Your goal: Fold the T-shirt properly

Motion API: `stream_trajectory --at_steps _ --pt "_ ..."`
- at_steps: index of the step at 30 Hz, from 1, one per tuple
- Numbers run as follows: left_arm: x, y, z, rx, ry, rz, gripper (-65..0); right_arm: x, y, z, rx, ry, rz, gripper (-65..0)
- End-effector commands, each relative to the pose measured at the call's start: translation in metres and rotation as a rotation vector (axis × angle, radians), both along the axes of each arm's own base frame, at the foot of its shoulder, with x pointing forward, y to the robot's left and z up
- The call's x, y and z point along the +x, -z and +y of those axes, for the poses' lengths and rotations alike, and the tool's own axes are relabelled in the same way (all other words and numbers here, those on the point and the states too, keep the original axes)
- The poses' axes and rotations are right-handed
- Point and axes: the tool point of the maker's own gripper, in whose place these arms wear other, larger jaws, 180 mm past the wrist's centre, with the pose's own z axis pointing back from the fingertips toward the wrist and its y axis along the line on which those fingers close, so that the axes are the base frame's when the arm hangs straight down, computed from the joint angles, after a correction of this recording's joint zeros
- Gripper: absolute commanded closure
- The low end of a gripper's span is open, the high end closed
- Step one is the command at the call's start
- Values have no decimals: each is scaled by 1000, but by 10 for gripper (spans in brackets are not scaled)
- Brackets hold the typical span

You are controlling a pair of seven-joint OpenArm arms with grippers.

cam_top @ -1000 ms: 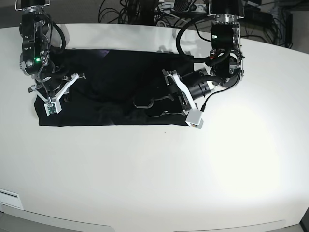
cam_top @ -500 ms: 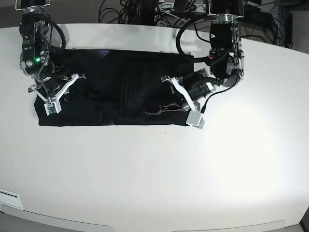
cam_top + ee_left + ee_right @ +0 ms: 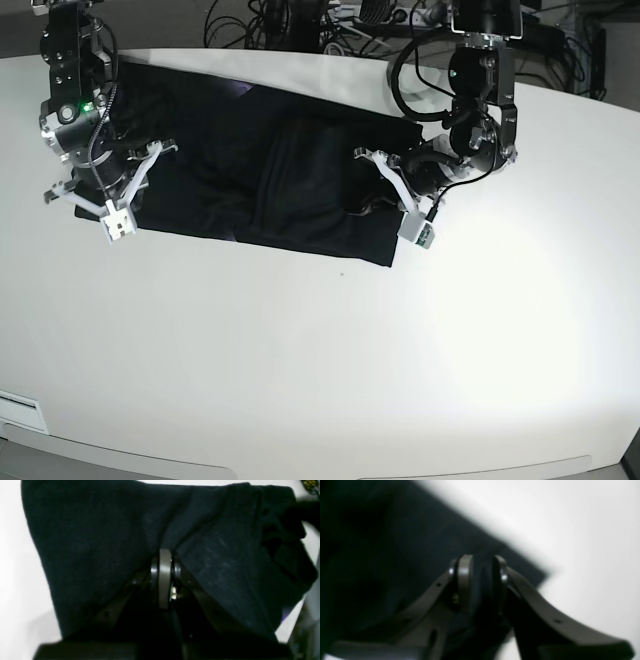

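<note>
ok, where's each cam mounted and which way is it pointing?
Base: overhead, looking down at the table; both arms and the T-shirt show.
Left wrist: behind the left gripper, shut on black cloth draped over it.
Right wrist: behind the right gripper, jaws apart with cloth between, facing the shirt edge.
All three share the T-shirt.

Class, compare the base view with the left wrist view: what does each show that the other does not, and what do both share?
Only the base view shows the whole white table, both arms, the right end effector at the far end of the cloth, and the tangle of black cables behind the table. Only the left wrist view shows the left end effector close up, shut on a pinched ridge of fabric that drapes down on both sides. Both show the large black cloth T-shirt and white tabletop beside it.
</note>
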Motion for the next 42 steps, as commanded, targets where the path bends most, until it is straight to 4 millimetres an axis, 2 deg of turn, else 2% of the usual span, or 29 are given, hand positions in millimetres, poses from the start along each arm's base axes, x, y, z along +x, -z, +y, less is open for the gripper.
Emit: stream_trajectory --at_steps 1,3,6,9,11,16,23,27,30,36,42 --pt "-3 13 8 59 2 37 0 12 -23 -9 -42 13 -81 -206" --pt "-6 22 13 65 -3 64 0 19 -40 -22 -103 57 -141 -232" --pt "-7 25 16 71 -4 72 0 16 -48 -48 -137 164 -164 -266" --pt "-5 23 23 90 -3 61 0 4 -44 -73 -119 267 -132 -288" --pt "-3 20 30 110 0 47 0 -8 -37 -87 -44 327 -99 -288" --pt "-1 13 42 128 5 30 0 -41 -15 -100 244 396 -16 -288" --pt "-2 11 46 116 2 36 0 -70 18 -85 701 409 49 -288" --pt "-2 11 45 114 2 36 0 -86 52 -82 839 448 134 -288" --pt "-1 11 45 110 2 35 0 -96 67 -72 947 445 191 -288" --pt "-2 8 43 89 1 37 0 -98 66 -49 1079 360 207 -288" --pt "-2 8 43 89 1 37 0 -86 64 -16 1120 235 240 -287"
